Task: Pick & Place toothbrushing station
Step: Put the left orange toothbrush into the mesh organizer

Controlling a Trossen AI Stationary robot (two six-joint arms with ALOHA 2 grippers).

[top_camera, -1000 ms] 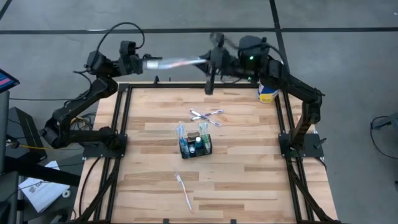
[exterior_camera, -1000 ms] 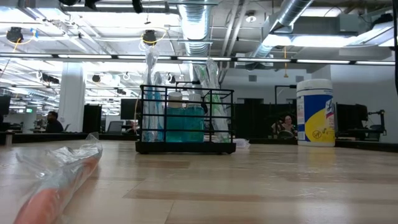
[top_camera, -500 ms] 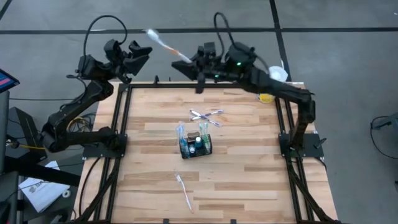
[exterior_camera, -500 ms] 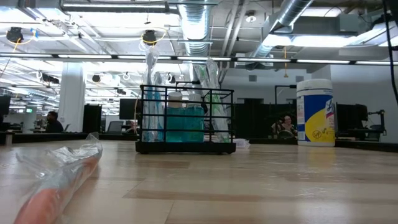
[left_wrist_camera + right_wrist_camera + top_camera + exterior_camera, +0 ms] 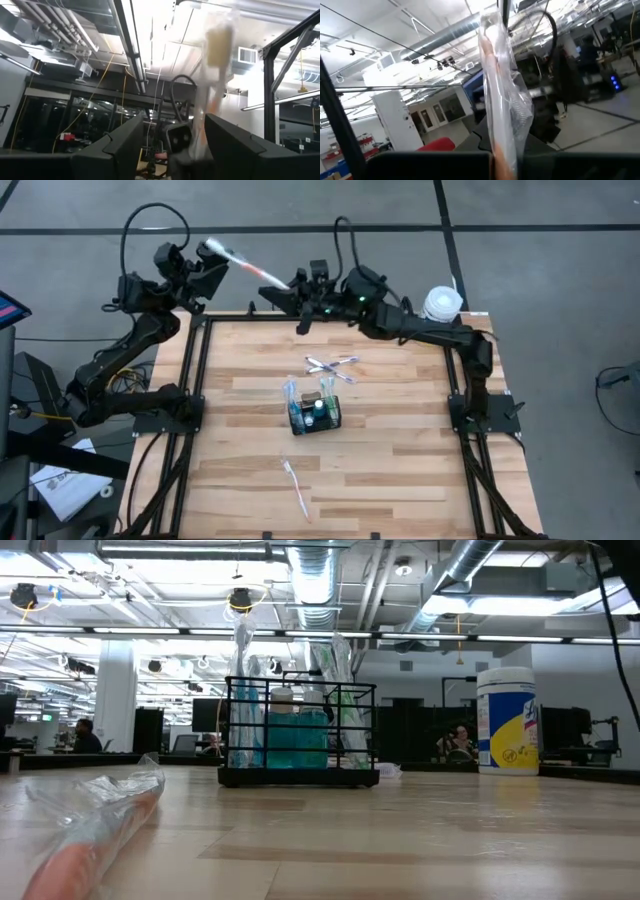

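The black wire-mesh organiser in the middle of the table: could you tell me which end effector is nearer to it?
Right. The right end effector is above the table's far edge, beyond the organiser. The left end effector is past the far left corner.

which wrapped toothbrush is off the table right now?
The orange-handled one, held in the air past the table's far edge by the shut right gripper. The others lie on the table: two crossed behind the basket, one near the front.

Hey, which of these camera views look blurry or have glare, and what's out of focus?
Low view: the wrapped toothbrush nearest the lens is out of focus, the black mesh basket sharp. Left wrist view: the wrapped toothbrush is smeared pale against bright ceiling lights. Right wrist view: its clear wrapper catches glare, and the room behind is soft.
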